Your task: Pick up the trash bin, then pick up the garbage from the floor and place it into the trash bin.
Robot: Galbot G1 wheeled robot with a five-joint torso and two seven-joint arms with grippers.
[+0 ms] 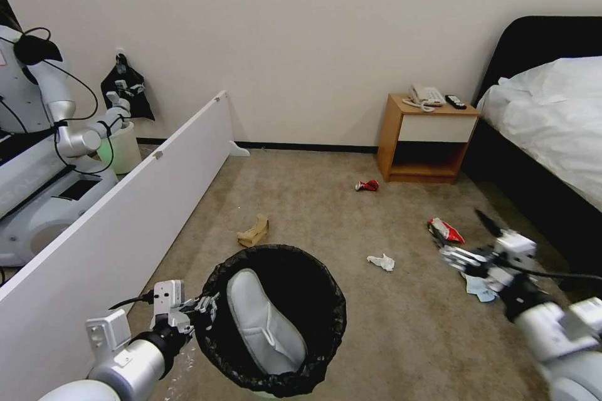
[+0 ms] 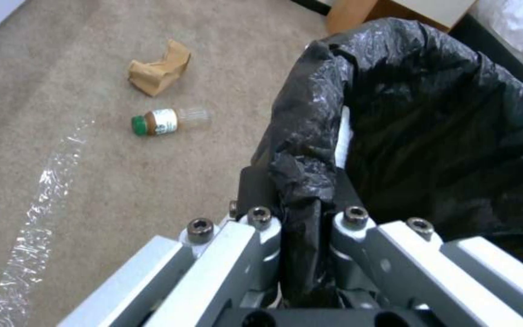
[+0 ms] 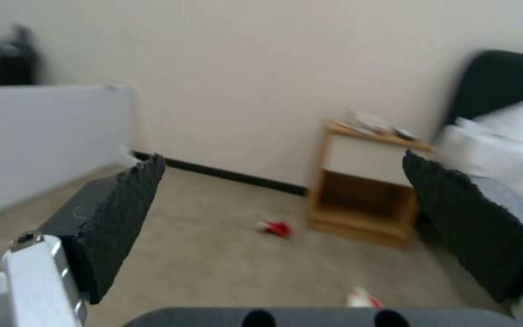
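Note:
The trash bin (image 1: pixel 326 319) with its black bag hangs low in the head view, a white slipper (image 1: pixel 263 326) lying inside. My left gripper (image 1: pixel 204 310) is shut on the bin's bagged rim (image 2: pixel 301 136), the black plastic pinched in the left gripper (image 2: pixel 304 202). My right gripper (image 1: pixel 469 241) is open above the floor (image 1: pixel 326 213), just over a blue cloth (image 1: pixel 478 288) and near a red-white snack packet (image 1: pixel 445 230). Its black pads (image 3: pixel 116 222) stand wide apart. A tissue (image 1: pixel 381 261), paper bag (image 1: pixel 253 231), red can (image 1: pixel 367 185) and bottle (image 2: pixel 161 121) lie on the carpet.
A long white board (image 1: pixel 125 213) leans along the left, with another robot (image 1: pixel 44 138) and a pale bin (image 1: pixel 122 147) behind it. A wooden nightstand (image 1: pixel 426 138) stands against the wall and a bed (image 1: pixel 552 138) lines the right. A strip of clear film (image 2: pixel 37 190) lies on the carpet.

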